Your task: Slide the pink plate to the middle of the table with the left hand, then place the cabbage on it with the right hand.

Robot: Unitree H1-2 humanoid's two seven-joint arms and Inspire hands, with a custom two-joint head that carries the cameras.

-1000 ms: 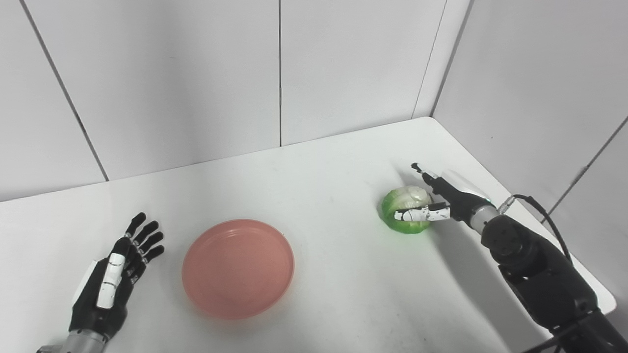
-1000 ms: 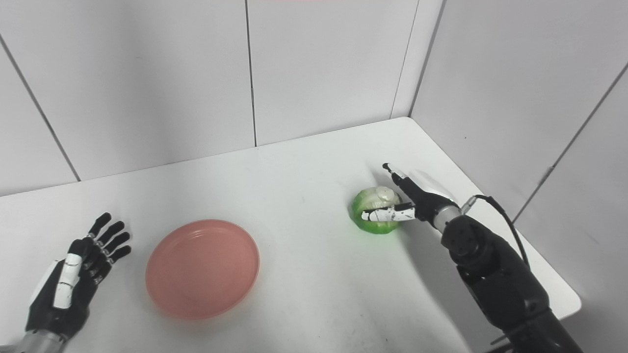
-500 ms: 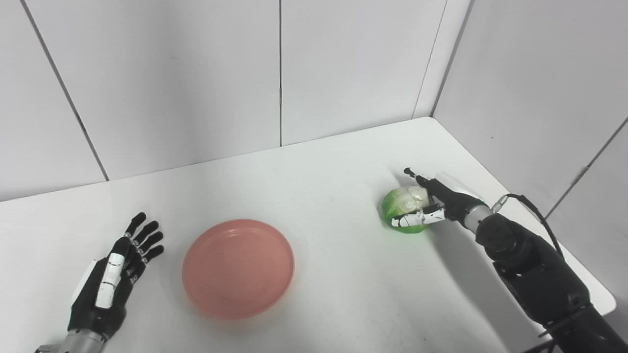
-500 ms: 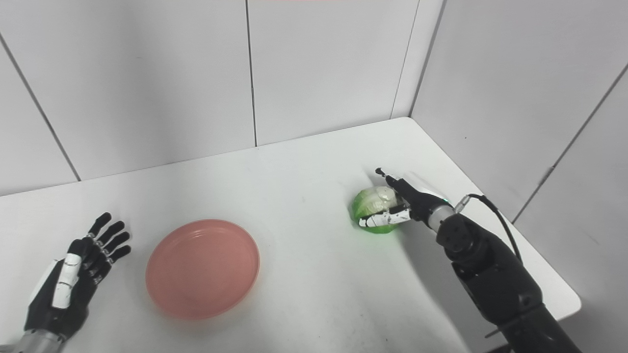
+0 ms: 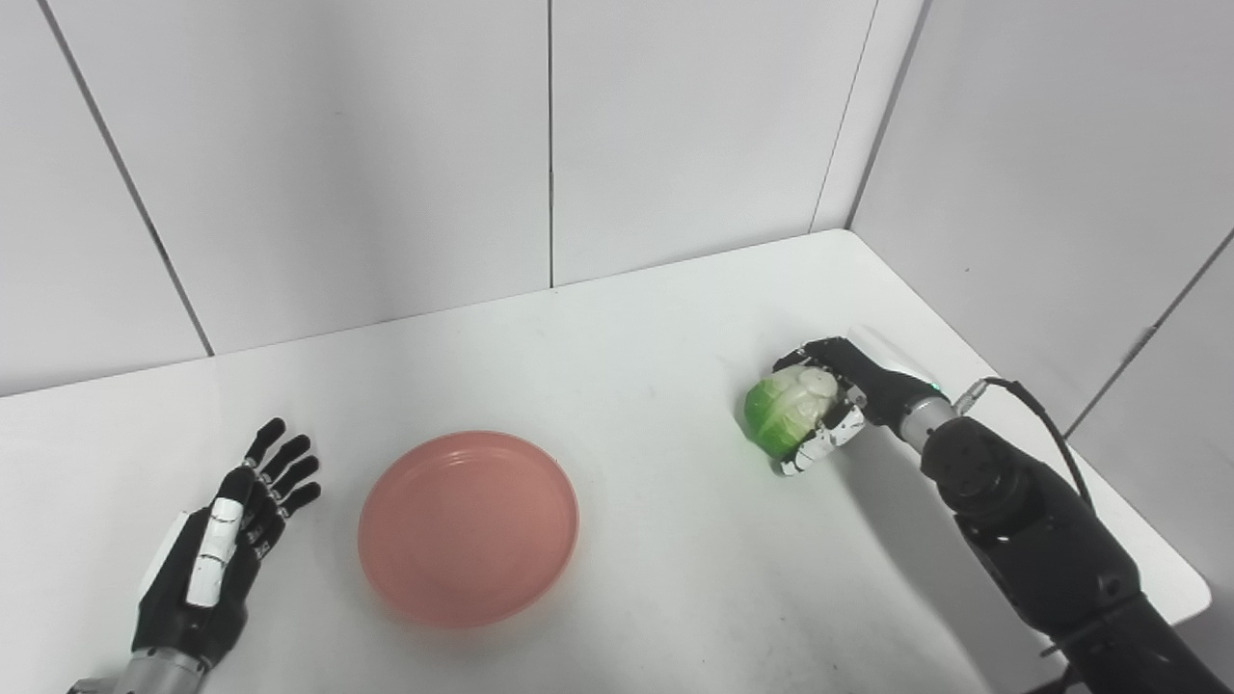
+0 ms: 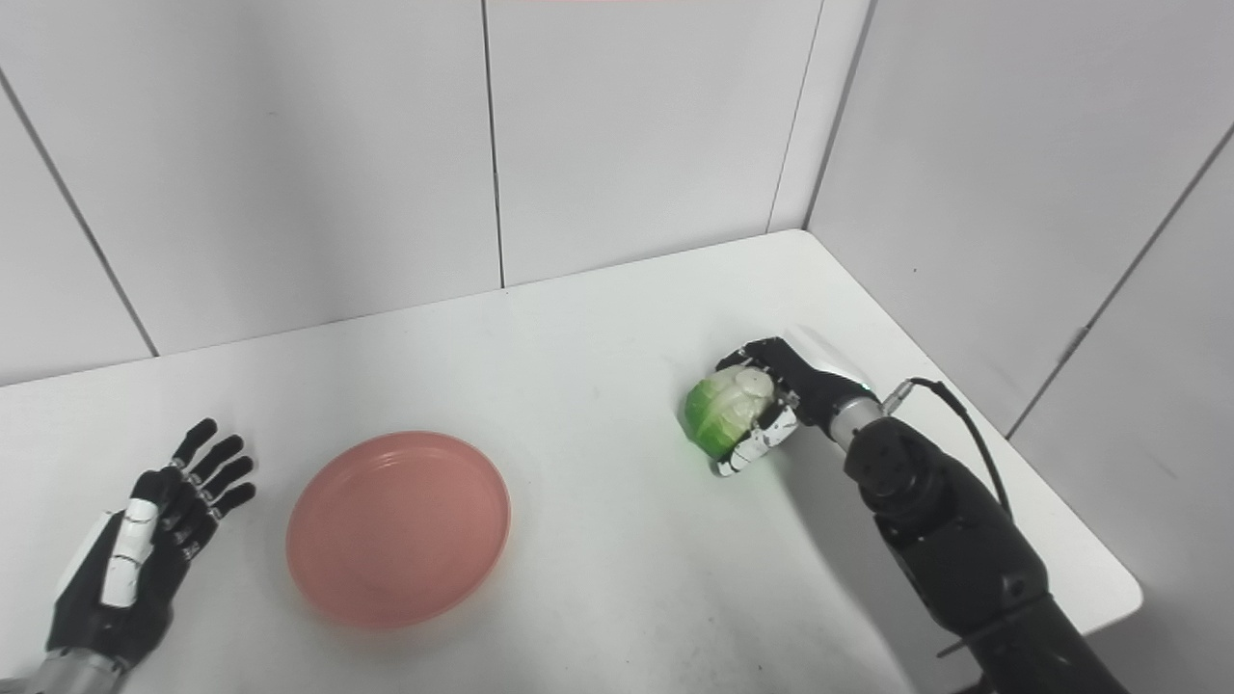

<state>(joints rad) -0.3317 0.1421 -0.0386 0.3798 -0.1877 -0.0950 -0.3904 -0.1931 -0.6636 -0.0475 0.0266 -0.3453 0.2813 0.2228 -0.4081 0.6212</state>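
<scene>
The round pink plate lies flat on the white table, left of centre, with nothing on it. My left hand rests open on the table left of the plate, fingers spread and apart from its rim. The green and white cabbage is at the right side of the table. My right hand is shut on it, fingers curled over its top and thumb under its near side. Whether the cabbage still touches the table I cannot tell.
White wall panels close off the back and the right of the table. The table's right edge runs close beside my right arm, and a black cable loops off the wrist.
My right hand's fingers have closed over the cabbage, which has tipped and shifted slightly left. The left hand and the plate have stayed where they were.
</scene>
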